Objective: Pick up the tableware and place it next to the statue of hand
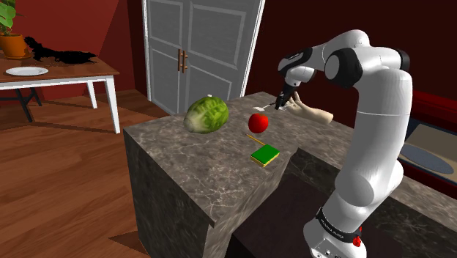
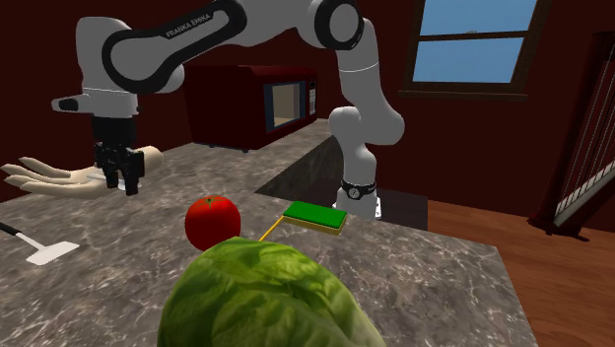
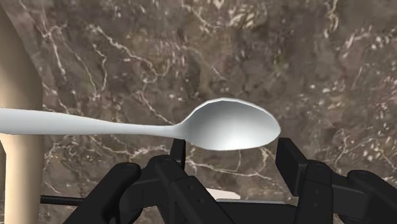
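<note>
A plain white spoon (image 3: 235, 124) lies crosswise between my black fingers, and my gripper (image 3: 232, 156) is open around it above the dark marble counter (image 3: 191, 57). The beige hand statue (image 2: 59, 177) lies on the counter with its fingers spread. My gripper (image 2: 123, 180) hangs straight down just in front of the statue's wrist end. In the shoulder view the gripper (image 1: 282, 101) is right over the statue (image 1: 315, 113) at the counter's far side. Part of the statue (image 3: 16, 95) shows beside the spoon's handle.
A white spatula (image 2: 44, 251) with a dark handle lies on the counter near the statue's fingertips. A red tomato (image 1: 258, 122), a green lettuce (image 1: 206, 115) and a green-and-yellow sponge (image 1: 265, 155) sit toward the counter's middle. A microwave (image 2: 261, 104) stands behind.
</note>
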Tool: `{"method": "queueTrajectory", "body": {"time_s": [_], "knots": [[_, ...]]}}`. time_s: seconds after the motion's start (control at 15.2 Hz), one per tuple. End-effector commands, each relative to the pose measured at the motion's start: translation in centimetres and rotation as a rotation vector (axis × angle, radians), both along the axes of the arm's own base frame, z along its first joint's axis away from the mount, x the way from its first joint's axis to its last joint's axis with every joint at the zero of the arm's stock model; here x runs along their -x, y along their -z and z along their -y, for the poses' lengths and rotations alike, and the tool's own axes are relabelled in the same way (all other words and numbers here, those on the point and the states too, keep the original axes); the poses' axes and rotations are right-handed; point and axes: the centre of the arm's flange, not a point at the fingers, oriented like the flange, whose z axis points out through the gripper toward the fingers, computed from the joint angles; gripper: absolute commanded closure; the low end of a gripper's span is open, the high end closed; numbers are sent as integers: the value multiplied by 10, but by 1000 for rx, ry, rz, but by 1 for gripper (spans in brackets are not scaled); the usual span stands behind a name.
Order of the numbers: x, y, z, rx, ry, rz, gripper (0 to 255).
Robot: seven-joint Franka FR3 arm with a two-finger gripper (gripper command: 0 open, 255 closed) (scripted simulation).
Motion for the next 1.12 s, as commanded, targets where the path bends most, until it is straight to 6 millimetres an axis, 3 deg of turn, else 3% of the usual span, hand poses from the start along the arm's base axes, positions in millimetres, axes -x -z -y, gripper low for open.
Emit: {"method": "queueTrajectory", "body": {"time_s": [0.0, 0.59, 1.06], "knots": [[0, 11, 1, 0, 0, 0, 255], [0, 58, 1, 0, 0, 0, 255], [0, 61, 1, 0, 0, 0, 255]]}}
